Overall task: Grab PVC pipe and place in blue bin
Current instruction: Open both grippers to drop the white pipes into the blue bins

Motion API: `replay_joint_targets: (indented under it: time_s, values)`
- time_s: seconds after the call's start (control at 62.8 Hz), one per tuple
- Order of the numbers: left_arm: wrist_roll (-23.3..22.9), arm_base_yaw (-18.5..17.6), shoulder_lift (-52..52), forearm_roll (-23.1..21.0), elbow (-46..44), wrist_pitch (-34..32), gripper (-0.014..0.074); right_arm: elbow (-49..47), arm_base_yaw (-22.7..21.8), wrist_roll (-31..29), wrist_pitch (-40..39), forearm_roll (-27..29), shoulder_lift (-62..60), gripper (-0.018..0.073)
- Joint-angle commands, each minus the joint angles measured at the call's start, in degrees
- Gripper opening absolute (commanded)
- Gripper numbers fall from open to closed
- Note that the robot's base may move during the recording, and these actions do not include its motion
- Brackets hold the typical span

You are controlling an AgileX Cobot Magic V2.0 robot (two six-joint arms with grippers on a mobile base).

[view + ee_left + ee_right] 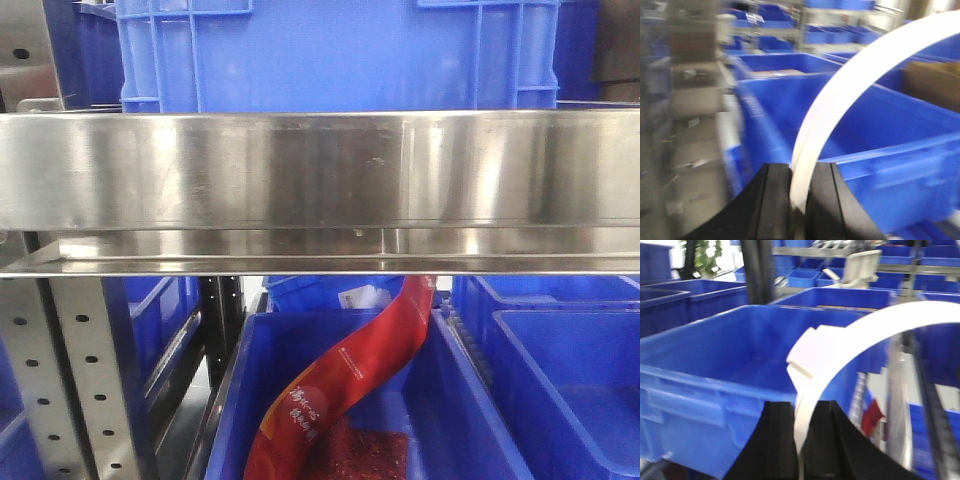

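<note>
Jaws of the left gripper (799, 172) are clenched on the white curved PVC pipe (827, 110). The right gripper (801, 410) likewise grips it. 1 rectangular blue plastic bin (700, 400) stands just behind the arching pipe.

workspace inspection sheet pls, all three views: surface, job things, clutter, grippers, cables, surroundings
surface: steel shelf spans the front view, top bin standing on it
job's things: white curved piece, likely the PVC pipe, in the left wrist view; second white piece in the right wrist view, open blue bin beside it
clutter: red pouch hanging into lower bin
grippers: left gripper and right gripper each shut on a white piece
cables: nothing seen
surroundings: rows of blue bins; wrist views blurred
</note>
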Motion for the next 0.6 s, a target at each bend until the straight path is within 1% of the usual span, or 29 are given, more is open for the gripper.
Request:
replay_joint_targets:
  time_s: [0.0, 0.08, 0.159, 0.223, 0.302, 0.43, 0.589]
  values:
    - [0.49, -4.79, 5.84, -0.35, -5.38, -1.99, -0.0111, -4.92, 2.27, -0.77, -0.94, 0.02, 5.77, -0.0169]
    - [0.49, -6.82, 11.55, -0.35, -10.5, -1.51, -0.0111, -9.5, 3.99, -0.77, -0.82, 0.02, 10.97, -0.0169]
    - [0.49, -7.25, 17.45, -0.35, -17.57, 0.31, -0.0111, -14.41, 5.27, -0.77, -0.21, 0.12, 15.98, -0.0169]
    - [0.49, -7.25, 21.84, -0.35, -22.09, 0.43, -0.0111, -18.23, 5.91, -0.77, 0.44, 0.12, 20.05, -0.0169]
    - [0.49, -6.16, 28.33, 0.62, -28.55, -0.1, -0.0111, -22.25, 6.02, -0.77, 0.55, 0.12, 24.81, -0.0169]
    - [0.49, -4.73, 36.97, 0.31, -36.76, -0.1, -0.0111, -27.69, 6.02, -0.77, 0.84, 0.12, 31.77, -0.0169]
    - [0.49, -4.18, 44.82, 0.73, -42.1, -0.48, -0.0111, -30.89, 6.02, -0.77, 0.96, 0.12, 38.09, -0.0169]
